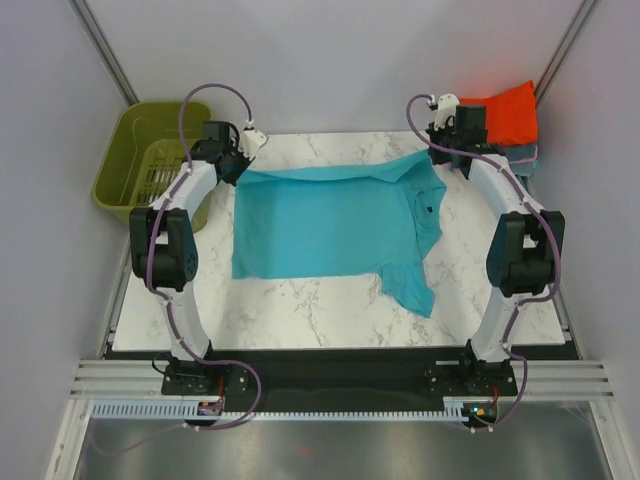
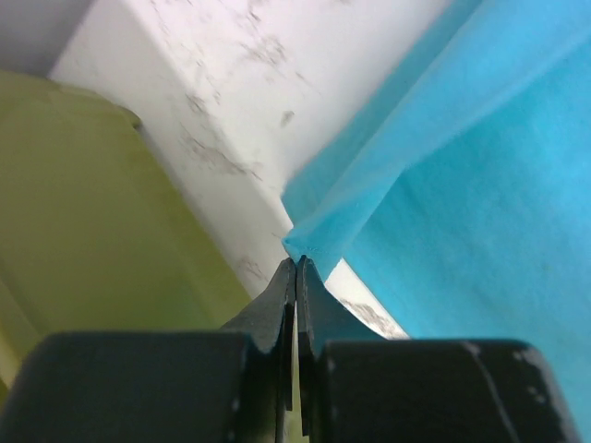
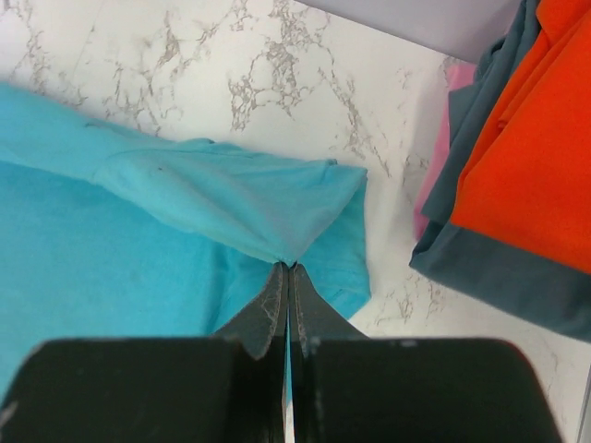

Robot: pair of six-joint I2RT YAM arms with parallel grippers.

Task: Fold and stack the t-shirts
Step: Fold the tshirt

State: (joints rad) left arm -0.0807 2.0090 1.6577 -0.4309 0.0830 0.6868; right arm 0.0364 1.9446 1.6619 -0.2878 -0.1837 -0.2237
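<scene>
The teal t-shirt (image 1: 330, 225) lies spread on the marble desk (image 1: 300, 310); the left tool (image 2: 295, 268) is pinched tight on its far left corner, beside the olive basket (image 1: 140, 150); the right tool (image 3: 286, 269) clamps its far right edge; the orange-red shirt (image 1: 505, 110) rests folded atop the grey-blue shirt (image 3: 480, 268) at the desk's far right corner.

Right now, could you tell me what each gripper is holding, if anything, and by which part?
Both hold the teal t-shirt: the left gripper pinches its far left corner, the right gripper a fold at its far right edge.
</scene>
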